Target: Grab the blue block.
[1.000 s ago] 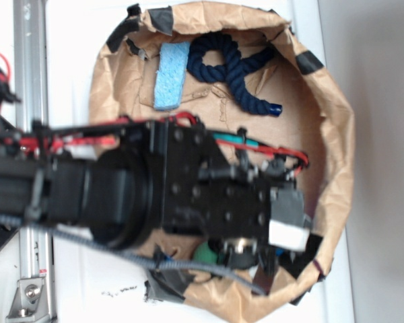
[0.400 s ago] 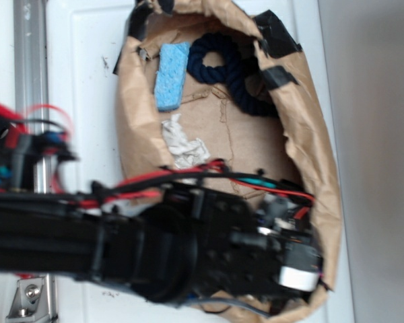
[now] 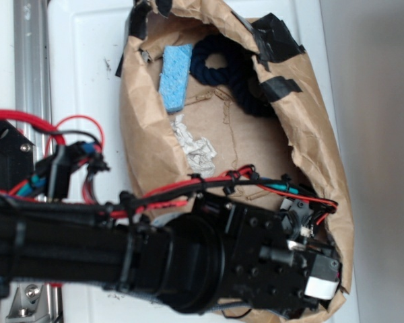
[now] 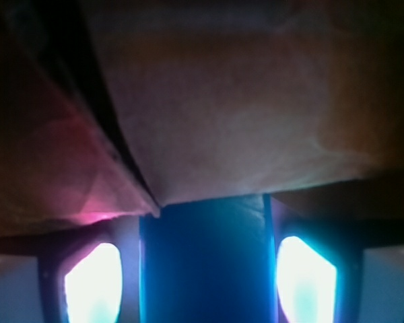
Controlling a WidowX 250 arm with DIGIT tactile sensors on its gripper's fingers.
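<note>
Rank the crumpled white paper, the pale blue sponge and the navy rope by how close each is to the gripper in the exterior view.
From the gripper at the bag's lower right:
1. Crumpled white paper, mid-bag, left.
2. Navy rope, top, right of the sponge.
3. Pale blue sponge, top left; nearly as far as the rope, so the last two are almost a tie.

the black boxy plastic arm of the robot carries a round black motor housing with small dark screws. red, black and teal cables run along its twelve o'clock edge, bound by black ties. a white rectangular block sits at its four o'clock tip.
</note>
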